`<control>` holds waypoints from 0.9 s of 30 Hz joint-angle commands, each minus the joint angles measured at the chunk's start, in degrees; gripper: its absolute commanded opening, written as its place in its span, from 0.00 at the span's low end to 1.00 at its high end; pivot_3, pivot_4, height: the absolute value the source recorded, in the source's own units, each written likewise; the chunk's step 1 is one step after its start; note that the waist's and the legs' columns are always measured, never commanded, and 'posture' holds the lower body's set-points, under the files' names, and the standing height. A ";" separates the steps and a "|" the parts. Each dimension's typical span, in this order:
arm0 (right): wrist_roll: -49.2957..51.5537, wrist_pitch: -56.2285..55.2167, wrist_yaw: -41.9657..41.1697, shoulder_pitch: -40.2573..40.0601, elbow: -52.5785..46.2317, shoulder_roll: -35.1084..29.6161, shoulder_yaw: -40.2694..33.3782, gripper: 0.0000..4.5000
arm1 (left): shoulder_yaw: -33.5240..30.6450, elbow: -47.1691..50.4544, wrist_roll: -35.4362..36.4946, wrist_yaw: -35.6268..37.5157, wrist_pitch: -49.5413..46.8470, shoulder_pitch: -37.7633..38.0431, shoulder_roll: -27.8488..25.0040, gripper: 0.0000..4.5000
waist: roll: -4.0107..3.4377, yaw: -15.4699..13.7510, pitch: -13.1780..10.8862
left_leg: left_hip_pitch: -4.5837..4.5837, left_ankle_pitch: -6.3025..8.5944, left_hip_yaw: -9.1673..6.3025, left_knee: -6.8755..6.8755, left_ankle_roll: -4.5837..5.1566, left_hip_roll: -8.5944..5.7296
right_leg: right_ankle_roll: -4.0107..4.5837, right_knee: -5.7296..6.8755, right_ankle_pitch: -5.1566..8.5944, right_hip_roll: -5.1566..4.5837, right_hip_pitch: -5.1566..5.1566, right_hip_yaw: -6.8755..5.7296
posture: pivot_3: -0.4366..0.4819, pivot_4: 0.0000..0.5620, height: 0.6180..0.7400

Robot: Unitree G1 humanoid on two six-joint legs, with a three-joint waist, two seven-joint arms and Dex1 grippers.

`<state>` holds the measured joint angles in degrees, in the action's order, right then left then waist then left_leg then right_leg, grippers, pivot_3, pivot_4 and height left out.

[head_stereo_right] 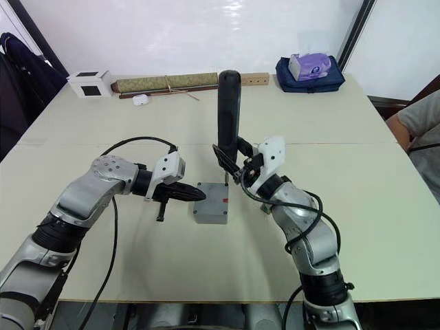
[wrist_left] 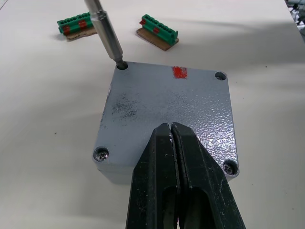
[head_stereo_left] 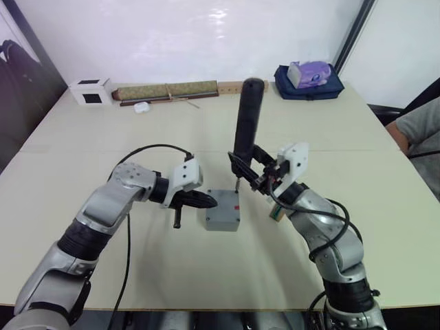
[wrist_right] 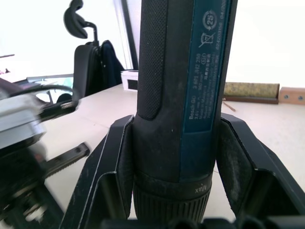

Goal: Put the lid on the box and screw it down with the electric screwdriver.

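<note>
The grey lid (wrist_left: 167, 105) lies on the grey box (head_stereo_left: 222, 213), whose red sticker (wrist_left: 179, 72) shows at the right edge. Screw heads sit in three of the lid's corners. My right gripper (head_stereo_left: 251, 168) is shut on the electric screwdriver (head_stereo_left: 247, 117), holding it upright. Its metal bit (wrist_left: 107, 28) stands in the lid's fourth corner hole. In the right wrist view the dark driver body (wrist_right: 181, 95) fills the gap between the fingers (wrist_right: 116, 162). My left gripper (wrist_left: 172, 138) is shut with nothing in it, its tips lying over the lid's left edge.
Two green connector blocks (wrist_left: 74, 25) (wrist_left: 158, 29) lie on the table to the right of the box. At the back edge stand a white cube (head_stereo_left: 91, 91), a rolled mat (head_stereo_left: 165, 91) and a blue bag (head_stereo_left: 309, 79). A person (head_stereo_left: 419, 137) sits at the right.
</note>
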<state>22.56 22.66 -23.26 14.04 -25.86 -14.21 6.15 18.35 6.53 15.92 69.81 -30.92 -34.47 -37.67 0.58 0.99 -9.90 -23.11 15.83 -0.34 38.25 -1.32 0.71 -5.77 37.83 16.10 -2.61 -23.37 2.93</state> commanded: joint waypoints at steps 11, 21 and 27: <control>-2.85 6.03 2.37 -3.83 6.40 -0.40 1.93 0.41 | 2.25 -0.20 -2.74 -0.04 1.41 1.21 0.10 0.00 | 0.30 -0.02 0.91 | 0.88 0.02 -0.02 -0.24 0.03 0.07 | 0.09 -0.30 0.07 0.04 0.92 -0.03 | 0.48 0.27 1.00; -4.84 5.07 2.19 -4.68 7.10 -0.99 4.38 0.41 | 2.15 -0.50 -2.45 0.13 1.56 1.47 0.27 0.00 | 0.44 -0.07 1.17 | 0.89 0.03 -0.03 -0.24 0.04 0.07 | 0.10 -0.31 0.08 0.03 0.94 -0.04 | 0.48 0.27 1.00; -4.83 4.56 1.59 -5.36 6.32 -1.15 4.48 0.41 | 2.23 -0.37 -2.62 0.11 1.84 2.01 0.13 0.00 | 0.57 -0.07 1.50 | 0.90 0.05 -0.04 -0.27 0.07 0.10 | 0.18 -0.39 0.12 0.03 0.96 -0.04 | 0.48 0.27 1.00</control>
<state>19.40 23.17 -21.10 12.63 -24.64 -14.08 8.22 19.88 6.26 14.18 69.76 -29.28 -33.23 -37.28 1.15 0.92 -8.40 -22.20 15.88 -0.38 37.97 -1.25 0.81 -5.54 37.44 16.25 -2.57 -22.39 2.89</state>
